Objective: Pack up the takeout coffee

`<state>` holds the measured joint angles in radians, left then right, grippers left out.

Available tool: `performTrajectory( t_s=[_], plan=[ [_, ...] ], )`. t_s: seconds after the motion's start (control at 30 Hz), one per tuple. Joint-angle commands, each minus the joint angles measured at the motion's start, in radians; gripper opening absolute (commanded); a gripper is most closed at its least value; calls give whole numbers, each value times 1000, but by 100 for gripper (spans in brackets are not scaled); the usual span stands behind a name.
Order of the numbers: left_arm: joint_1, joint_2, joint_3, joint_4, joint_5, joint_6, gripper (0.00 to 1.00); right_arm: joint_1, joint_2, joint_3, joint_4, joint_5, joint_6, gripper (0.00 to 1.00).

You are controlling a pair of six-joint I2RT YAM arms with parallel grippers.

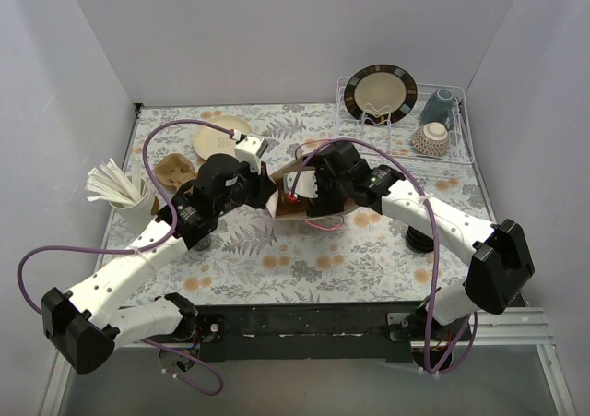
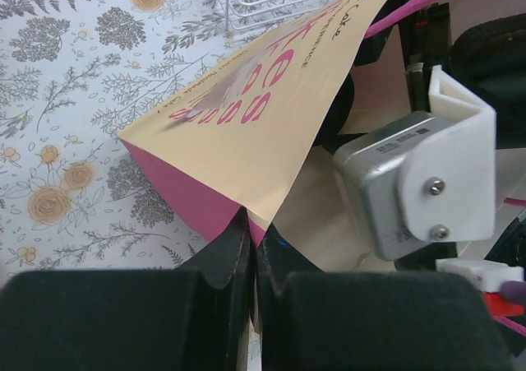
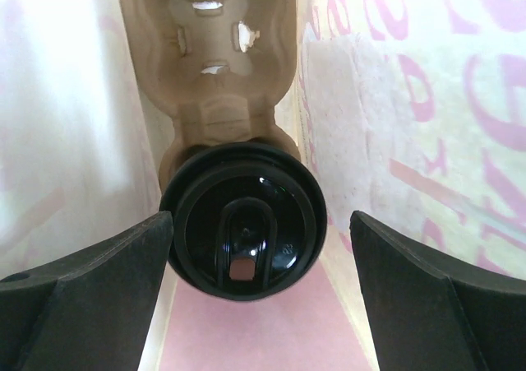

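Observation:
In the right wrist view I look down into the paper bag (image 3: 427, 116). The takeout coffee (image 3: 242, 219), a black cup with a round black lid, stands at the near end of a brown cardboard cup carrier (image 3: 222, 67) on the bag's bottom. My right gripper (image 3: 261, 227) is open, with one finger on each side of the lid. The left finger is close to the rim and the right one is well apart. My left gripper (image 2: 253, 227) is shut on the upper edge of the bag (image 2: 246, 116). From above, both grippers meet at the bag (image 1: 288, 169).
A wire dish rack (image 1: 406, 125) with a plate and cups stands at the back right. At the left are a white cup of paper-wrapped sticks (image 1: 129, 195), a spare cardboard carrier (image 1: 175, 172) and a beige plate (image 1: 219, 137). A black object (image 1: 419, 241) sits under the right arm.

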<state>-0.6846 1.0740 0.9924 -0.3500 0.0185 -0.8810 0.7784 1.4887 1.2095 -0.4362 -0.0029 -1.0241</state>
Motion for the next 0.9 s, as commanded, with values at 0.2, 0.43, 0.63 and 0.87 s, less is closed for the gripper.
performTrajectory(
  t_s=[0.2, 0.43, 0.63, 0.87],
  plan=[
    [-4, 17, 64, -33, 32, -44, 0, 2, -61, 21, -102, -85, 13, 95],
    [-4, 26, 71, -38, 23, -32, 0, 2, -53, 85, -147, -108, 42, 94],
    [-4, 32, 81, -41, 26, -24, 0, 2, -44, 127, -159, -85, 67, 94],
    [-4, 29, 78, -43, 27, -18, 0, 2, -45, 130, -144, -66, 76, 91]
  ],
)
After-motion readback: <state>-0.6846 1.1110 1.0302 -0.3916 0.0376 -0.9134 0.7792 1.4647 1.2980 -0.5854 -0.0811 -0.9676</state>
